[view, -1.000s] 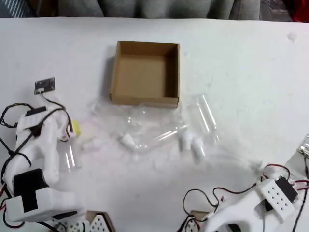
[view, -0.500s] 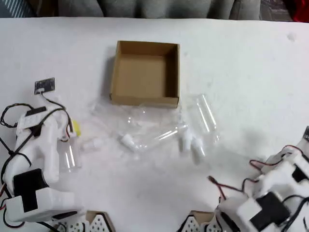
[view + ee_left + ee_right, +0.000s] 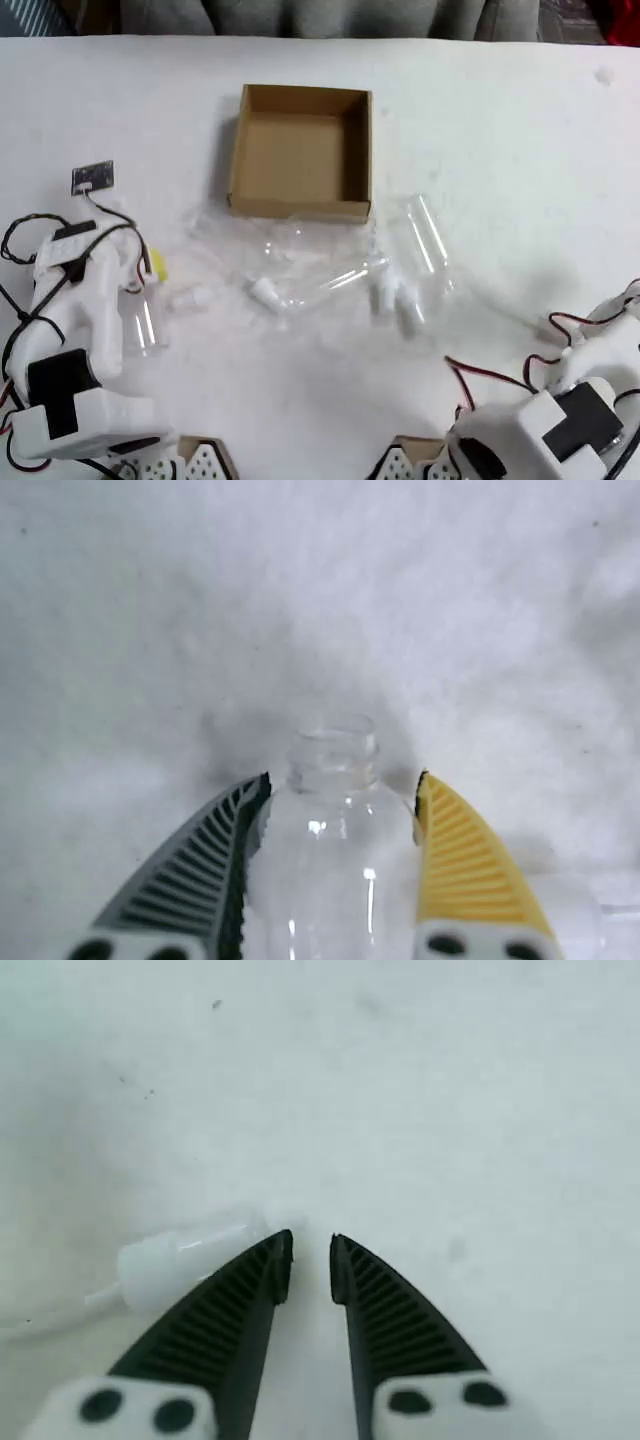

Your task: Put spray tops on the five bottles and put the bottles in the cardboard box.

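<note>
- Box of brown cardboard, open-topped, sits at 12 o'clock from the table's middle with nothing in it, so no bottle is packed yet.
- Loose clear plastic bottles and small white spray tops lie scattered just at the box's 6 o'clock side. None looks capped, and their count is hard to make out.
- One clear uncapped bottle is pinched between the ribbed fingers of the left gripper, at 8 o'clock on the table, its threaded neck bare.
- The right gripper, at 4 o'clock, has its jaws a narrow gap apart and holds nothing. A white spray top lies just beside it.
- By my reading, all five cappings and all the packing remain.
</note>
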You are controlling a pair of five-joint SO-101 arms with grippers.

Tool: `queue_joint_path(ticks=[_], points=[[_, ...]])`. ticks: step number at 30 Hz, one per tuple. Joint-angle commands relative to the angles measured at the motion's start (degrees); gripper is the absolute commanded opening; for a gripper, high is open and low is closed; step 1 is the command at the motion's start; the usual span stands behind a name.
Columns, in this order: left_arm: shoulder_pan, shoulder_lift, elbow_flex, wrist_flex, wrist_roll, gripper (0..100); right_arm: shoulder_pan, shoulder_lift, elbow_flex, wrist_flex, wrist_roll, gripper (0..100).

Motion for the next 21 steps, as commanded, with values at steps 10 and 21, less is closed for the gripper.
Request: queue_joint_path(ticks=[10,21], points=[[-0.6,-2.2,-1.9,-1.3,0.4,3,-2.3,-2.0,-4.3,11.8,-0.4,4.1],[-0.7,-2.2,-1.9,-1.3,0.4,3,-2.9,4.4,-4.0,5.8,1.1,3.7]])
